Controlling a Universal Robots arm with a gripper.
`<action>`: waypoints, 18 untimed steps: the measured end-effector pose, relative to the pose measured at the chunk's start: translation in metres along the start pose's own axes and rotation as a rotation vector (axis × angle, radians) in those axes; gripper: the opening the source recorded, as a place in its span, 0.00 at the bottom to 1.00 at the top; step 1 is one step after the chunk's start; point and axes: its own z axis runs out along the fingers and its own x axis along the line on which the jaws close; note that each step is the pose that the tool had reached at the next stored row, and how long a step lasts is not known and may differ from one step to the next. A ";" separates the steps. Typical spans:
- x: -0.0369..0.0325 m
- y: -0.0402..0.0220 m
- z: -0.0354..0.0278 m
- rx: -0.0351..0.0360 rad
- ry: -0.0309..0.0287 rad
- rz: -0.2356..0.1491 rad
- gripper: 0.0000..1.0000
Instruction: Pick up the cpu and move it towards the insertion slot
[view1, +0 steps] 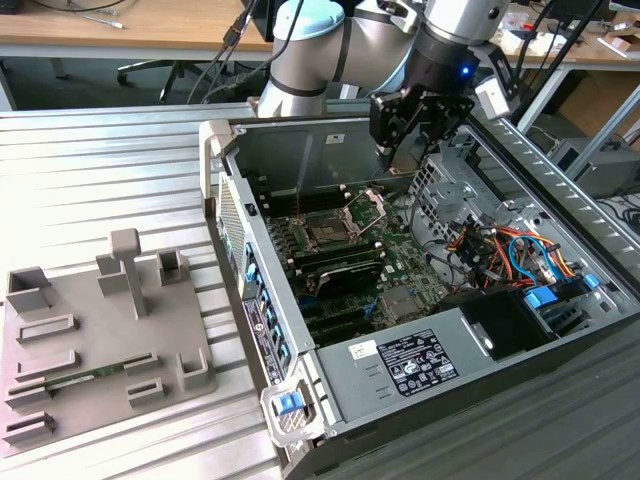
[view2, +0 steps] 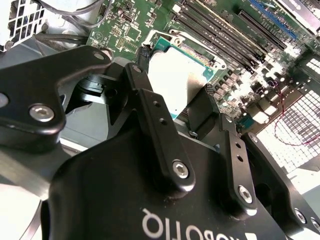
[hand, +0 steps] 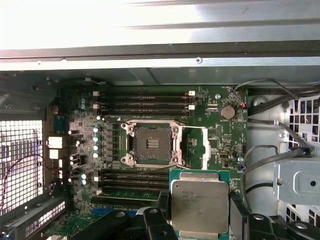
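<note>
While the arm hangs over the open computer case (view1: 420, 330) in the exterior view, the gripper (view1: 408, 128) sits above the case's far end, above the motherboard (view1: 350, 255). Its fingers (hand: 161, 205) are clenched on the cpu (hand: 199, 204), one on each side edge (the silvery top plate faces the first wrist view, green border showing around it). In the second wrist view the cpu (view2: 175, 80) shows pale and flat between the black fingers (view2: 200, 110). The chip is held in the air, apart from the board. The insertion slot (hand: 152, 144) lies empty just beside it in the first wrist view, its metal bracket swung open. A grey tray (view1: 100, 340) rests on the table toward the exterior view's left, well apart.
</note>
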 end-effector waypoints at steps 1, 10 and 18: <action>0.0000 0.0001 0.0003 0.0000 0.0000 0.000 0.55; 0.0000 0.0009 0.0052 0.0001 0.0001 0.000 0.55; 0.0000 0.0010 0.0090 0.0001 0.0000 0.000 0.55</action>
